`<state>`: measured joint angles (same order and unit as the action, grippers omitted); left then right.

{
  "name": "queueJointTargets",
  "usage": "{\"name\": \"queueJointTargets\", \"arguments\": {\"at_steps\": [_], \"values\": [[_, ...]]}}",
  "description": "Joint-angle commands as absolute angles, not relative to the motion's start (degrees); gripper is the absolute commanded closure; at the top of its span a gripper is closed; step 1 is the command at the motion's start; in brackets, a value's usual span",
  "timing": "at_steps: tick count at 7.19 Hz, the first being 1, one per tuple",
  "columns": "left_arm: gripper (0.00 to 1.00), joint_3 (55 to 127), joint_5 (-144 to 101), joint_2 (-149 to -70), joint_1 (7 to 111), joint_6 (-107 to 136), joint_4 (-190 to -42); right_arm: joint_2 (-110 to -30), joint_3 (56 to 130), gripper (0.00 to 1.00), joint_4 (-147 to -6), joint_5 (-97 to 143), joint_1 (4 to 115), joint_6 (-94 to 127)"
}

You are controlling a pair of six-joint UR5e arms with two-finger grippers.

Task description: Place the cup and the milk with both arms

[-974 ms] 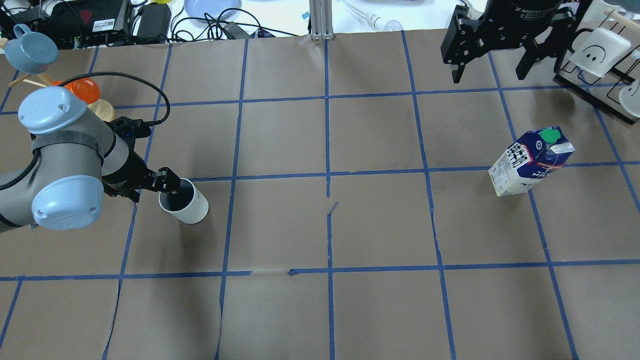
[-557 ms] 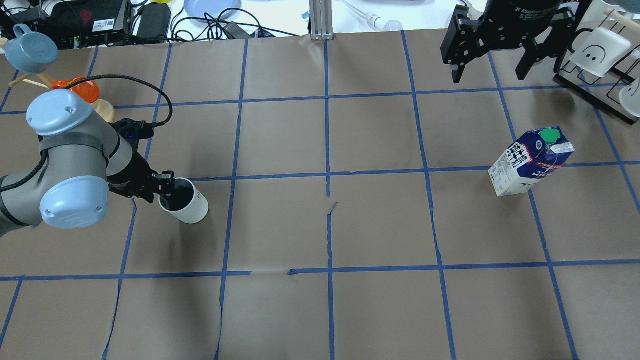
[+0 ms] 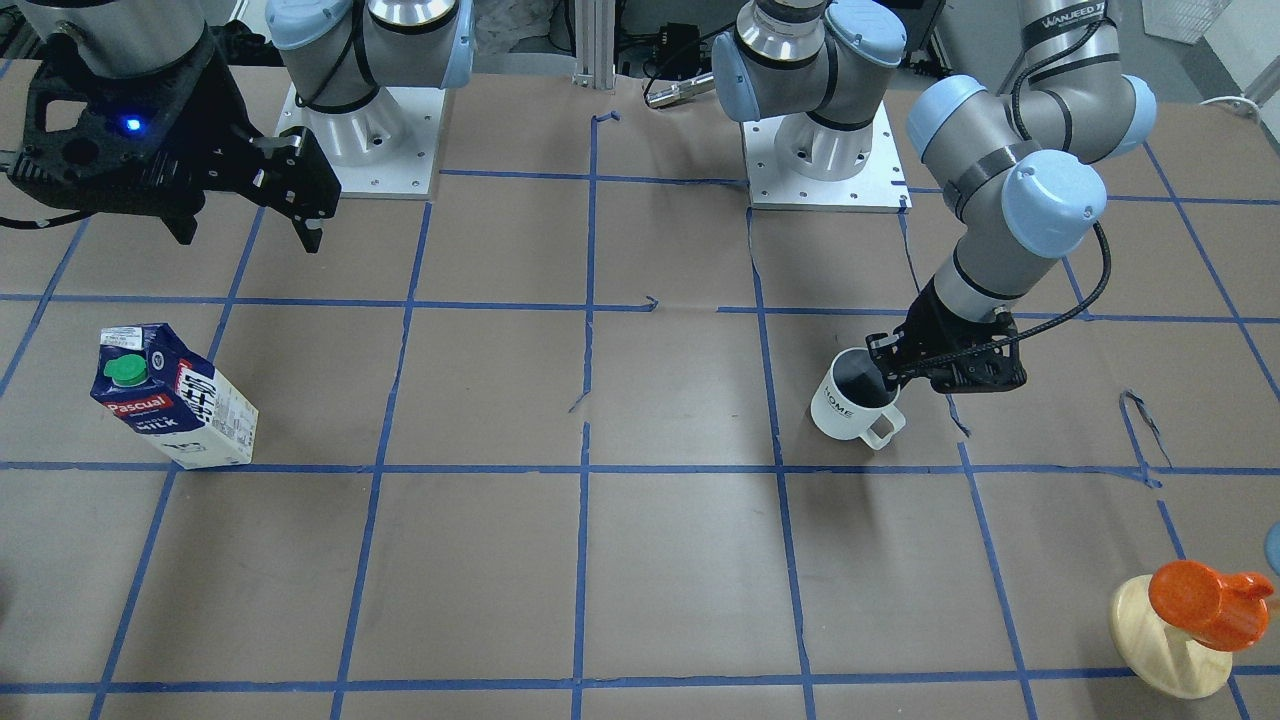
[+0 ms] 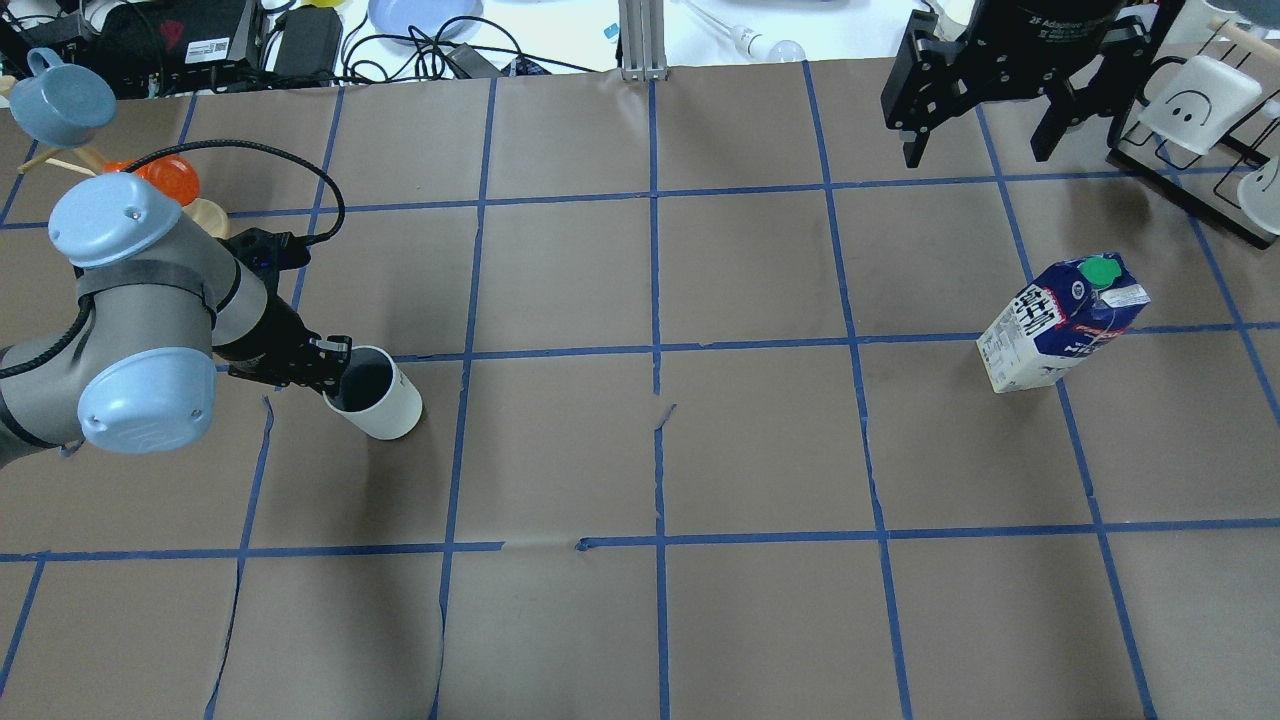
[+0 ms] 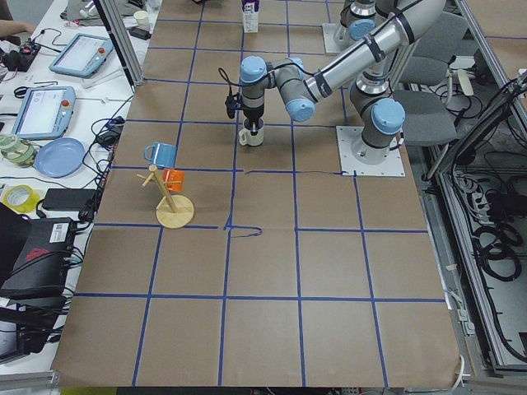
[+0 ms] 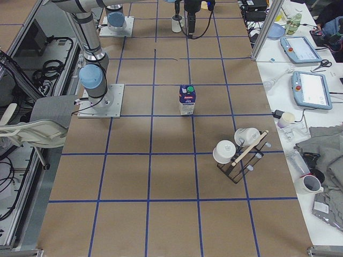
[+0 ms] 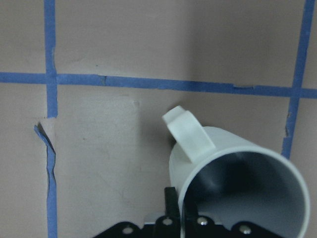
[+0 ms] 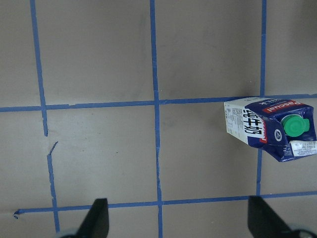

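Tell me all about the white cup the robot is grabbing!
The cup is a white, shiny ceramic-looking mug, dark grey inside and empty, with small dark "HOME" letters and a loop handle on its side. The left gripper pinches its rim, one finger inside. It looks slightly tilted; whether it touches the brown table is unclear.

Had grey tubular left arm (image 3: pixel 985 245) w/ light-blue joint caps folded at elbow, wrist angled down. Clamped black two-finger left gripper (image 3: pixel 890 375) on rim of white ceramic mug (image 3: pixel 848 407): one finger inside, other outside. Held grey tubular right arm (image 3: pixel 110 30) high, wrist vertical. Pointed black two-finger right gripper (image 3: pixel 250 237) straight down, fingers (image 8: pixel 99 218) spread wide apart, blue light lit on its body.
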<state>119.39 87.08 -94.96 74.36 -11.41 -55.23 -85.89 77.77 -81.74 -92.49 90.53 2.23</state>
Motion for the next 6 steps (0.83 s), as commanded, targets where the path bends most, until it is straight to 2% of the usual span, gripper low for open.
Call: {"name": "queueJointTargets", "arguments": {"at_steps": [1,3,6], "values": [[0.96,113.68,83.43,-95.18,79.24,-3.57,-57.38,-85.87,77.78,0.00,-81.74,-92.46,90.53,2.20],[0.96,111.97,82.89,-97.54,93.01,12.65,-56.35,-85.87,77.78,0.00,-81.74,-92.55,90.53,2.20],[0.96,104.00,82.88,-105.08,102.54,22.38,-52.65,-85.87,77.78,0.00,-81.74,-92.64,90.44,2.20]]}}
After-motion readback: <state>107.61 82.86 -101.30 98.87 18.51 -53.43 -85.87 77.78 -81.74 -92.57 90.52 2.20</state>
